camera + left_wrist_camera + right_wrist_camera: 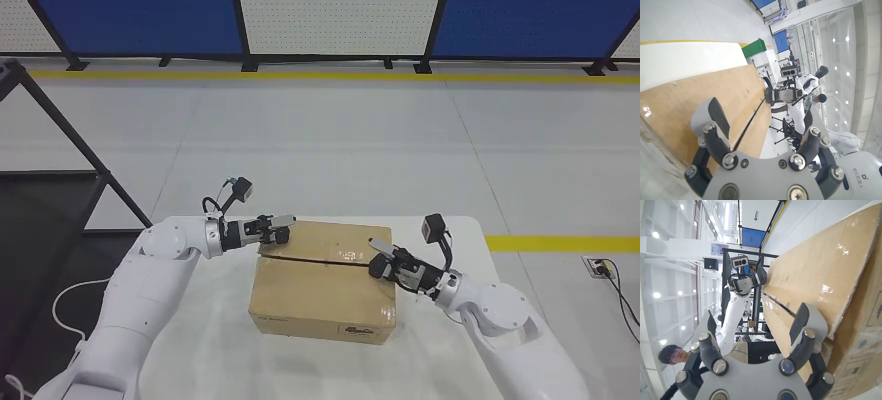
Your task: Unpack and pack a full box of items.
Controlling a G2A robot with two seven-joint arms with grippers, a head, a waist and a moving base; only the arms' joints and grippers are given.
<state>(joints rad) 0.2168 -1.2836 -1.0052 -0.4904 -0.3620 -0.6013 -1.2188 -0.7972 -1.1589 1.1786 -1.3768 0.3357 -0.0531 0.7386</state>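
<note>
Box (325, 295) sits closed on the table (215, 345). Left gripper (282, 230) and right gripper (378, 256) are both spread open, one at each end of the top seam (318, 259). Likely stiff and heavy if full; flaps (325, 240) bend, so pry at the seam edge, not mid-panel.

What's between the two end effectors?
The top of the cardboard box, its flap seam running from left end effector to right end effector, in top view.

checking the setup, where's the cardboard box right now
In the top view the cardboard box stands on the white table, flaps down, between the arms: left gripper at its far left corner, right gripper at the right end of its seam.
</note>
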